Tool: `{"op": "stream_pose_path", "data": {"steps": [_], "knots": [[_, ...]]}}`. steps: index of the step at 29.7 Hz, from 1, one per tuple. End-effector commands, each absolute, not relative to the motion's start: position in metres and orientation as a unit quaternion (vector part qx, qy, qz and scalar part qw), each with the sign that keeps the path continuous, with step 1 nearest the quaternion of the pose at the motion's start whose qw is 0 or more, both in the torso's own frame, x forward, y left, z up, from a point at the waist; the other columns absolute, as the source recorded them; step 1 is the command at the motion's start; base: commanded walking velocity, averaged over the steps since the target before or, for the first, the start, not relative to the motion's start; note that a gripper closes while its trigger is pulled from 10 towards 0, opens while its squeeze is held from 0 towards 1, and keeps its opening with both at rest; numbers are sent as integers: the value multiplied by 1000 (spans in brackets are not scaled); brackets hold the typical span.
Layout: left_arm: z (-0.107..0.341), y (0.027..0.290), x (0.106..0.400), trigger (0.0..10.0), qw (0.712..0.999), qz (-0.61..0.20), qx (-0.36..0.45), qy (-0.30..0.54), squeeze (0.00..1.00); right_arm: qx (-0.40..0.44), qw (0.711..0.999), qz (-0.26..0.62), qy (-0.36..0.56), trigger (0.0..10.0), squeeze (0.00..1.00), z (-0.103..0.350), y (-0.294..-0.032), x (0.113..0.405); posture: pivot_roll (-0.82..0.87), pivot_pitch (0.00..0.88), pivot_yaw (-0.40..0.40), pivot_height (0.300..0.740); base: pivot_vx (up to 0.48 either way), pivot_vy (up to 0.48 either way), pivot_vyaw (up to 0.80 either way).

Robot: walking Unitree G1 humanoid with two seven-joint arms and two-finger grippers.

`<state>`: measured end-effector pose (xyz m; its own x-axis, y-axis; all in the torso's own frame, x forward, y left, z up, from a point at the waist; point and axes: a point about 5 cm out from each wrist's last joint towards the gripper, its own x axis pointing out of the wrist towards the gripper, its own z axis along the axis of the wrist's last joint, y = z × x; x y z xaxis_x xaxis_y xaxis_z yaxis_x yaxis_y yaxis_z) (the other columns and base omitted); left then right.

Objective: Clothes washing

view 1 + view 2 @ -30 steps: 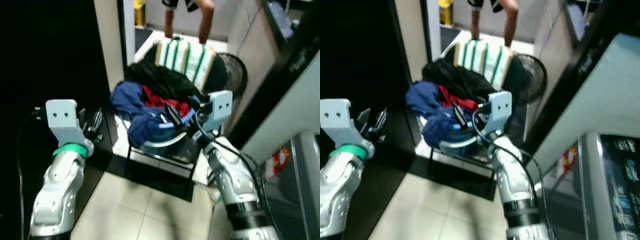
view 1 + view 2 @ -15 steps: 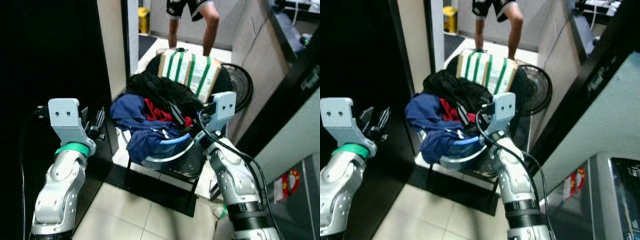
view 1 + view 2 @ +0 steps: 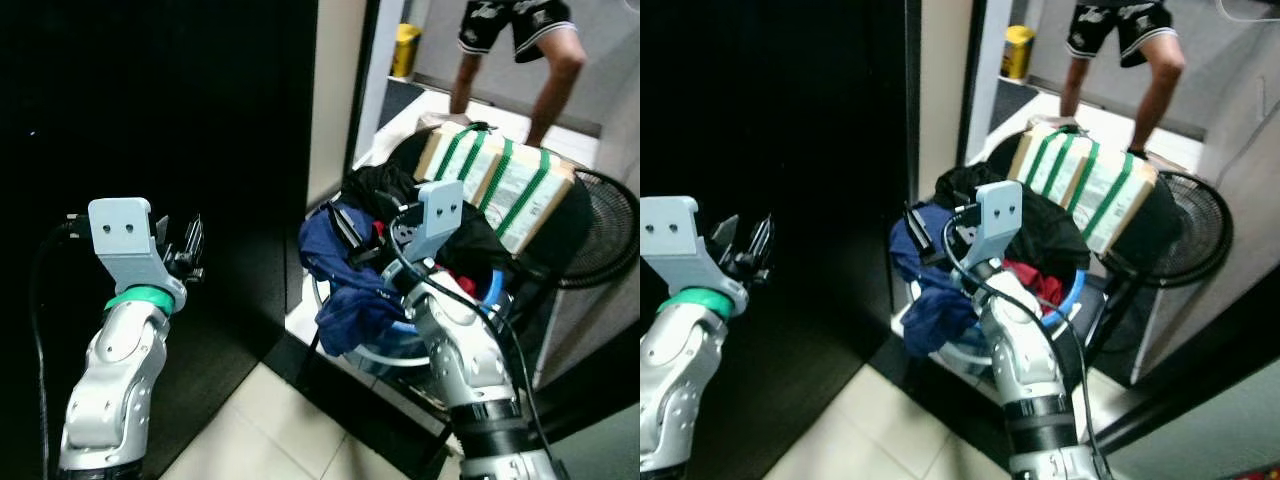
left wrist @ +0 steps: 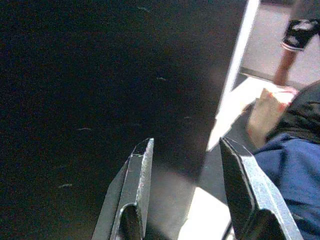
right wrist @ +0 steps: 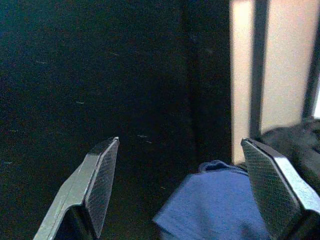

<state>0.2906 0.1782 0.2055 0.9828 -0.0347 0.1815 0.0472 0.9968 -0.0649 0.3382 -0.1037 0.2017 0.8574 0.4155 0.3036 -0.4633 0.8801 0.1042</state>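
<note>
Dark wall on the left; a laundry basket (image 3: 400, 355) heaped with clothes (image 3: 350, 290) sits right. Right gripper (image 5: 185, 195) gapes wide above them, left gripper (image 4: 187, 195) spread, empty.

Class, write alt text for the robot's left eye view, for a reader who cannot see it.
A laundry basket heaped with clothes, a blue garment spilling over its rim, stands in a doorway. The robot's right hand hovers open above the pile; its left hand is raised, open, before a dark wall. Behind stand a green-striped box, a fan and a person's legs.
</note>
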Motion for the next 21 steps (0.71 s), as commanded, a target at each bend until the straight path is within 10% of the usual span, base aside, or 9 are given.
{"op": "stream_pose_path", "data": {"steps": [1,21], "knots": [[204,178,290,10000,995,-23,-34,-87,0,94,961,224,-133,10000,0,199,-105,338,133,40,17,740,285,0,0],[198,178,284,10000,995,-35,-42,-81,0,90,972,192,-103,10000,0,181,-117,336,131,58,18,740,269,0,-200]]}}
